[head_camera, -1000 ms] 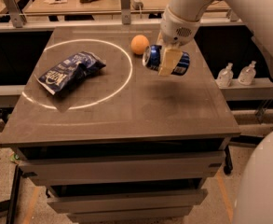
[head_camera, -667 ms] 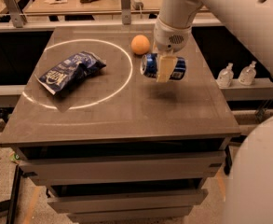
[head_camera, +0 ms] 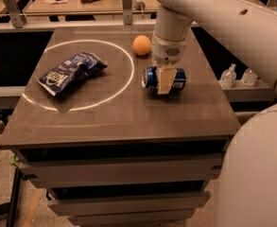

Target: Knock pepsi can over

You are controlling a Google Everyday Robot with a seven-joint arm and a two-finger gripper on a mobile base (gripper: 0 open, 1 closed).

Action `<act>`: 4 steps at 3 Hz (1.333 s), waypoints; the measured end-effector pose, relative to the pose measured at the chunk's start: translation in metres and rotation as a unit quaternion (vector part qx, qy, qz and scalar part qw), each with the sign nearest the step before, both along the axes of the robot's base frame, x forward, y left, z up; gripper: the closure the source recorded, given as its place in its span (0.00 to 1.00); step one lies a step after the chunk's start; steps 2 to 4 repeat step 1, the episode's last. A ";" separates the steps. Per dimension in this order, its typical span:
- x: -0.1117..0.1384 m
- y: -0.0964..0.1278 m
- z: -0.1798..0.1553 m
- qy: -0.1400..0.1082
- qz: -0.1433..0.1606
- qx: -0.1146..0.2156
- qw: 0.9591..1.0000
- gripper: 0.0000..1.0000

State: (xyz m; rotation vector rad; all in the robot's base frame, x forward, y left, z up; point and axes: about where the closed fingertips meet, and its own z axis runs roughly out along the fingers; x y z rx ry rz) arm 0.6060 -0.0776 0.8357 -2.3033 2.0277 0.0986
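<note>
The pepsi can is blue with a silver end and lies on its side on the dark table, right of the white circle and in front of the orange. My gripper comes down from above and is shut on the can's middle. One pale finger crosses the front of the can; the other is hidden behind it. The can rests on or just above the tabletop.
An orange sits just behind the can. A crinkled blue chip bag lies inside the white circle at the left. Two small bottles stand on a lower shelf to the right. My white arm fills the upper right.
The gripper has moved left and down with the can, which went from tilted and raised to lying flat at table level.
</note>
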 end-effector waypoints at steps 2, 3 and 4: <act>0.003 0.002 -0.001 -0.005 0.000 0.003 1.000 0.82; 0.003 0.002 -0.001 -0.005 0.000 0.003 1.000 0.82; 0.003 0.002 -0.001 -0.005 0.000 0.003 1.000 0.82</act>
